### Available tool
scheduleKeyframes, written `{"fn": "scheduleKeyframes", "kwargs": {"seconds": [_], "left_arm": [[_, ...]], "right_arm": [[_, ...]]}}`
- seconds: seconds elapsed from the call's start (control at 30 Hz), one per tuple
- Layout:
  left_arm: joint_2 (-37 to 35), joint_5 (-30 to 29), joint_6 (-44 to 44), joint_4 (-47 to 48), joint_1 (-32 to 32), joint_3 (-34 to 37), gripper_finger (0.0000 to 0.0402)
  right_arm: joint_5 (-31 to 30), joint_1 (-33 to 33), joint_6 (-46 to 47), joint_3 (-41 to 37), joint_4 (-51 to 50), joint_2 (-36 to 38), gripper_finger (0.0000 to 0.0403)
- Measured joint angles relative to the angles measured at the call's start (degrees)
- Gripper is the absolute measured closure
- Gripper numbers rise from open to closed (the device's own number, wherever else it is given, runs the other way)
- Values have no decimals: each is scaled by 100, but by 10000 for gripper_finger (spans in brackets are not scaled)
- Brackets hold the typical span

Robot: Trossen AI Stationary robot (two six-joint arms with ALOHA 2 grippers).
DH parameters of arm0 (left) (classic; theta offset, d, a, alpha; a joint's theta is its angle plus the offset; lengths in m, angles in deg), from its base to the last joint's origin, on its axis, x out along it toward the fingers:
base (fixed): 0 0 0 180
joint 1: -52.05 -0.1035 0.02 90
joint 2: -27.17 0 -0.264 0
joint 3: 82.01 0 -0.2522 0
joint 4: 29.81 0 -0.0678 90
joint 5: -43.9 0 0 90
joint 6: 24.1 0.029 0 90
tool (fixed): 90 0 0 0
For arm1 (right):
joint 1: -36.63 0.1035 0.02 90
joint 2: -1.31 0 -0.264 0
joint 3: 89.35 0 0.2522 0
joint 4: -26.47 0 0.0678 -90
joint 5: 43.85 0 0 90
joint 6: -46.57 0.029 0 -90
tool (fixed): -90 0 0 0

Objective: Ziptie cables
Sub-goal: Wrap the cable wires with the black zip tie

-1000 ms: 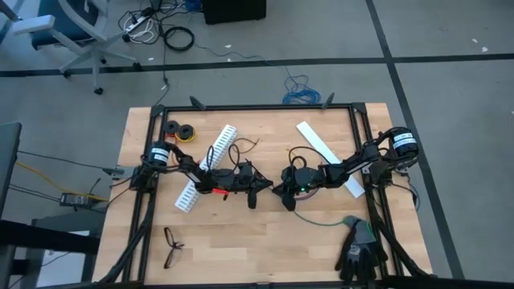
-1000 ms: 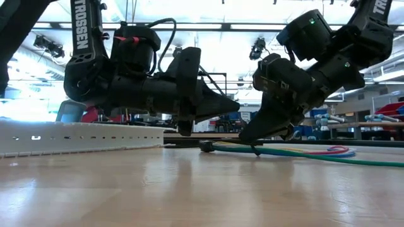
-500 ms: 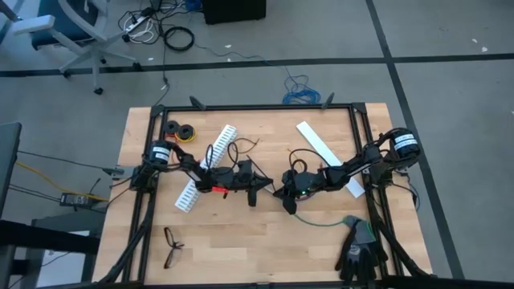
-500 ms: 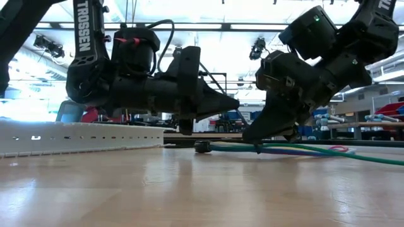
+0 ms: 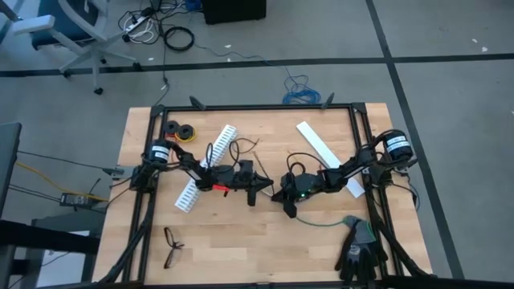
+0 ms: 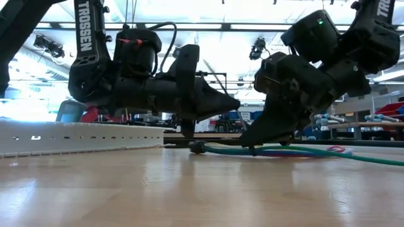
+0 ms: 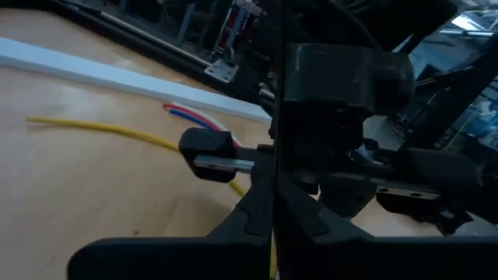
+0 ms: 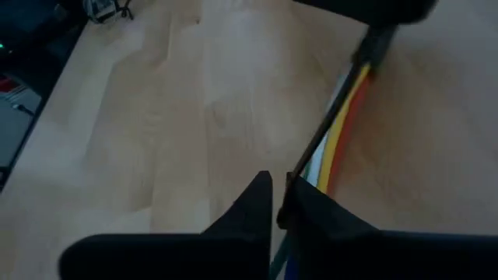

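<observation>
The cables (image 8: 344, 128), a bundle of yellow, red and white wires, lie on the wooden table (image 5: 241, 233) between my two grippers, and they also show in the low view (image 6: 284, 151). A thin black ziptie (image 8: 331, 117) runs along the bundle. My left gripper (image 5: 263, 183) points level toward the table's right and is shut on a ziptie (image 7: 276, 93). My right gripper (image 5: 283, 195) slants down toward the left gripper, its fingertips (image 8: 264, 187) all but shut at the ziptie's near end. A loose yellow wire (image 7: 93, 128) lies apart. My left gripper pinches the black ziptie (image 7: 275, 175) between its two shut fingers, which lie level and come from the table's left; the strip crosses them and sticks out past the tips. My right gripper comes slanting from above and the right, and the ziptie's end (image 8: 296, 169) reaches its fingertips over the bundle.
A white slotted strip (image 5: 205, 164) lies behind the left arm and a flat white strip (image 5: 321, 146) by the right arm. A green cable (image 5: 321, 223), black gloves (image 5: 357, 249), eyeglasses (image 5: 171, 245) and tape rolls (image 5: 181, 130) sit around the edges.
The bundle's dark end on the table has slid a little toward the table's left, under the left gripper. The coloured wire loop at the right has flattened against the table.
</observation>
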Motion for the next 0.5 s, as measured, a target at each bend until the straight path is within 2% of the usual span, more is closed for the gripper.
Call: {"fn": "scheduleKeyframes", "kwargs": {"seconds": [0.27, 0.5], "left_arm": [[-20, 564, 65, -14, -10, -12, 335], [-16, 1169, 39, 65, 0, -9, 269]], "right_arm": [[157, -148, 132, 4, -72, 33, 301], [330, -383, -26, -8, -322, 447, 279]]}}
